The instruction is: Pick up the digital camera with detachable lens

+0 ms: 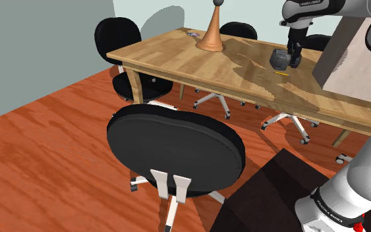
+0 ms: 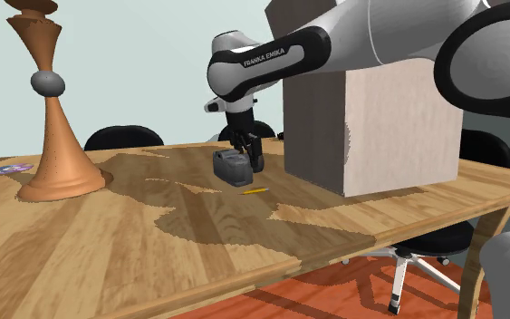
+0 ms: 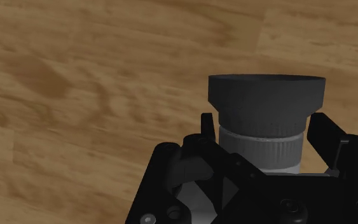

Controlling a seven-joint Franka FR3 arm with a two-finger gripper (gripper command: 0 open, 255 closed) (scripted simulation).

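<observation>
1. At the upper right of the shoulder view, the gripper (image 1: 294, 59) comes straight down from the white arm onto the wooden table (image 1: 177, 56). In the wrist view its black fingers (image 3: 207, 127) stand on either side of a lens barrel and look pressed against it. I'd call that pinching the digital camera (image 3: 266, 95), not standing spread.
2. The camera sits on the tabletop, just left of centre in the second exterior view. I can make out no gap beneath it, so I judge the lift has not begun.
3. What the next move turns on is that the camera lies directly between the fingers, not off to one side. Its lens runs flat along the table, away from the palm, and the jaws close across that long axis. A straight rise looks like all that is called for. Held by the barrel alone, though, the body may sag or twist as it leaves the wood.
4. Further out:
   - A yellow pencil (image 2: 255, 191) lies just beside the camera, toward the lower edge of the second exterior view.
   - A large pale box (image 2: 370, 118) stands near it, on that frame's right.
   - A tall wooden ornament (image 2: 53, 136) is well apart at the left.
   - A black office chair (image 1: 174, 142) fills the shoulder view's foreground.
</observation>
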